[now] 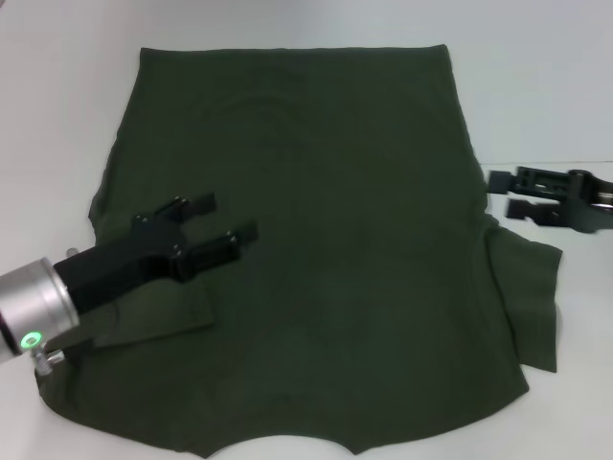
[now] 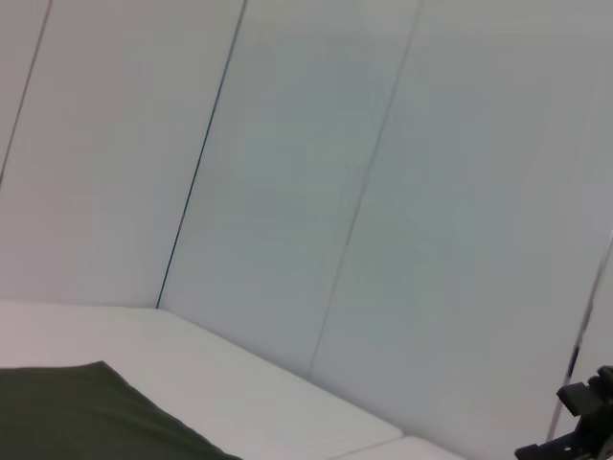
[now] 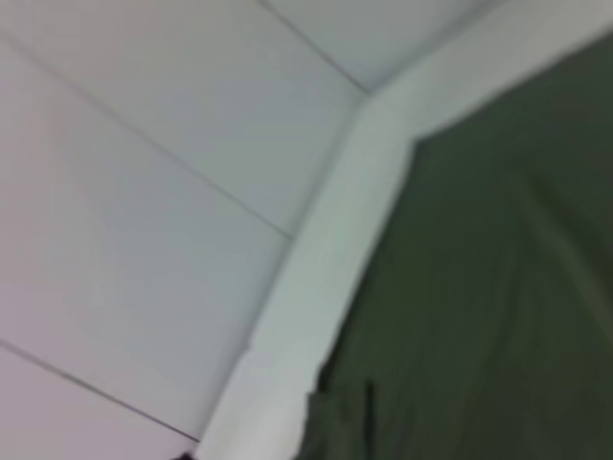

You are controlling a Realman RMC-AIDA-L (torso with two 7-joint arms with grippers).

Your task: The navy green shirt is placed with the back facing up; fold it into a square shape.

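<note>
Shirt flat on table, both grippers open

Left gripper [image 1: 221, 219] sits over the shirt's [image 1: 326, 240] left side, jaws spread and holding nothing, pointing toward the middle. A folded-in sleeve [image 1: 153, 321] peeks out just under that arm. Shirt lies spread across the white table [image 1: 536, 86], hem at the far edge, collar nearest the robot. Right gripper [image 1: 508, 195] is just off the shirt's right edge, jaws apart too, empty, above the right sleeve [image 1: 527, 297].
</note>
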